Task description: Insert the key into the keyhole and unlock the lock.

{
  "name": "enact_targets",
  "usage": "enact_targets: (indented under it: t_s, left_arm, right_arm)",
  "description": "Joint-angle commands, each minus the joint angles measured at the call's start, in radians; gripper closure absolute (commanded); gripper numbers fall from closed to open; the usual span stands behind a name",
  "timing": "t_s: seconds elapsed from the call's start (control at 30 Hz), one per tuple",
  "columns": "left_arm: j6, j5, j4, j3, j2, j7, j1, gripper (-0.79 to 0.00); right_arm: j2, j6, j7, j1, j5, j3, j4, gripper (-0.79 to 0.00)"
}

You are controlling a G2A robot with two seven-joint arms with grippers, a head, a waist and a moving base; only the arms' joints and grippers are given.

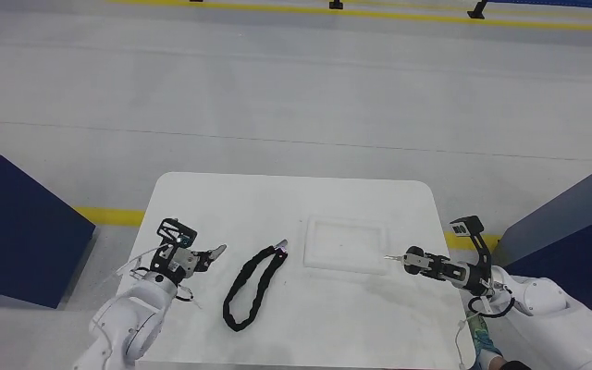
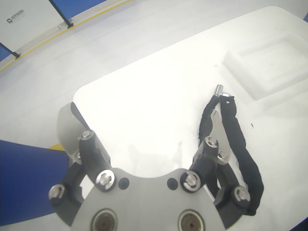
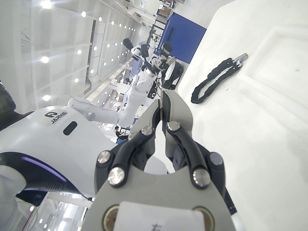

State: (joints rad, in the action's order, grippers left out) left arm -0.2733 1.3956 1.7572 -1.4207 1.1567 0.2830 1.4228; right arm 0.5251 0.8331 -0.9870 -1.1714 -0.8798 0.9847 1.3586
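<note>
A black fabric-covered chain lock (image 1: 248,287) lies in a loop on the white table (image 1: 231,199), its silver lock cylinder (image 1: 281,247) at the far end, next to the tray. The cylinder (image 2: 219,89) points away from my left gripper (image 2: 142,118), which stands open just left of the chain (image 2: 237,133), one finger (image 2: 209,123) close beside it. My right gripper (image 1: 404,260) sits at the tray's right side, shut, with a thin silver key tip (image 1: 392,258) sticking out toward the tray. Its fingers (image 3: 166,106) are pressed together; the chain (image 3: 211,82) lies farther off.
A shallow white tray (image 1: 347,265) stands at the table's middle, between the two grippers, with nothing in it. Dark blue panels stand beside the table on the left (image 1: 32,240) and right (image 1: 555,222). The table's back part is bare.
</note>
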Motion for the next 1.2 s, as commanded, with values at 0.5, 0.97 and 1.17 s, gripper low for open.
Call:
enact_targets:
  t_s: [0.5, 0.97, 1.17]
  left_arm:
    - [-0.135, -0.160, -0.380, 0.415, 0.087, 0.419, -0.499, -0.785]
    - [-0.136, -0.192, -0.809, 0.629, 0.183, 0.390, -0.710, -0.785]
    - [-0.126, -0.210, -0.954, 0.667, 0.218, 0.369, -0.769, -0.785]
  right_arm:
    - [0.000, 0.000, 0.000, 0.000, 0.000, 0.000, 0.000, 0.000]
    - [0.000, 0.000, 0.000, 0.000, 0.000, 0.000, 0.000, 0.000]
    - [0.000, 0.000, 0.000, 0.000, 0.000, 0.000, 0.000, 0.000]
